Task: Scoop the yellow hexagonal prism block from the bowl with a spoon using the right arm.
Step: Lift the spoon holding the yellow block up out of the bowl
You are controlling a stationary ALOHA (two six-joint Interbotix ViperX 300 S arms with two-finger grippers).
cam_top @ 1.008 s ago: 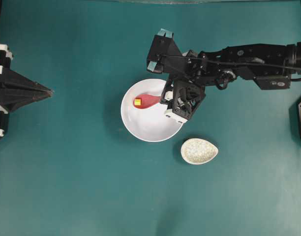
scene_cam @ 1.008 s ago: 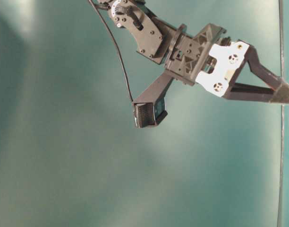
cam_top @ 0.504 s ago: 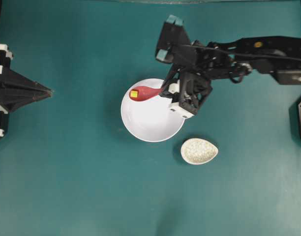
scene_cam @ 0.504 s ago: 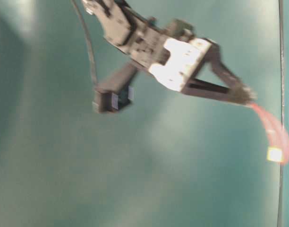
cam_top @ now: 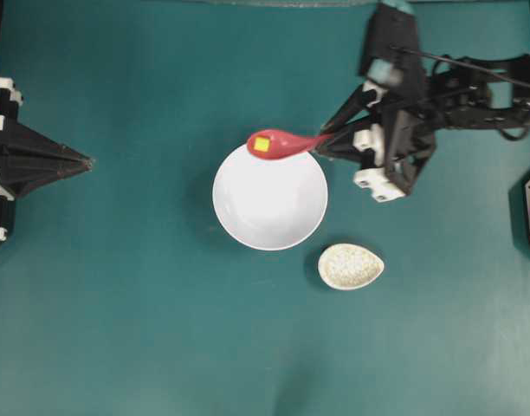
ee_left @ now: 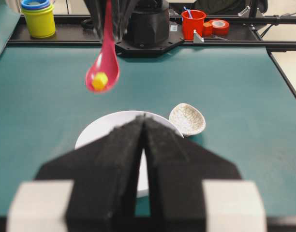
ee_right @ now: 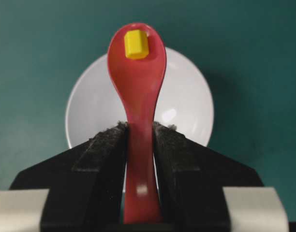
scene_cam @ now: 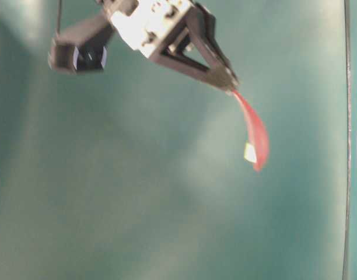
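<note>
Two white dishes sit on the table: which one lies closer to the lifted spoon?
The large plain round bowl; the spoon hangs over its far rim. The small speckled teardrop dish sits off to the bowl's side.

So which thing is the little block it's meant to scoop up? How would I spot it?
Start at the big round white bowl in the middle of the teal table. At its upper rim hangs a glossy red-pink spoon, clamped by its handle in the right gripper. The yellow hexagonal prism block sits in the spoon's scoop: the only bright yellow speck there, far smaller than the speckled dish nearby.
</note>
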